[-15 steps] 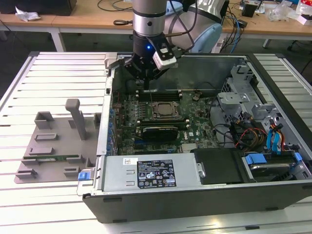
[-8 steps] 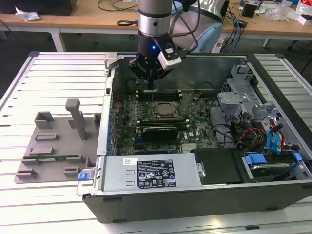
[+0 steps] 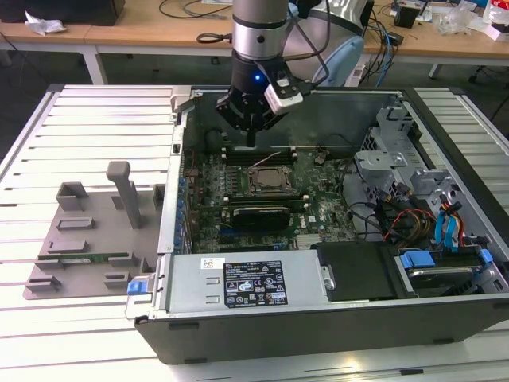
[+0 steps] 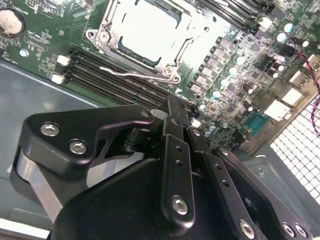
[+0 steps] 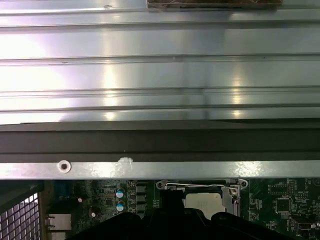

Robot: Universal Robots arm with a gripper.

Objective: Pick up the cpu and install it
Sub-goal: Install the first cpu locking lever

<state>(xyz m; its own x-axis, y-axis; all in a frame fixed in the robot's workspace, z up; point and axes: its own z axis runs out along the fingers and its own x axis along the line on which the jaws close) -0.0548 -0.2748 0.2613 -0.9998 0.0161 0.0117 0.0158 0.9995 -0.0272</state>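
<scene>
While the black fingers [image 4: 176, 112] sit pressed together, the flat silvery cpu [image 4: 149, 26] lies in its metal-framed socket [image 4: 165, 67].

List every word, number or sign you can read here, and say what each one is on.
Black label on the power supply: print too small to read.
White label beside it: too small to read.
Motherboard markings: blurred, unreadable.
cpu top plate: no text legible.
</scene>
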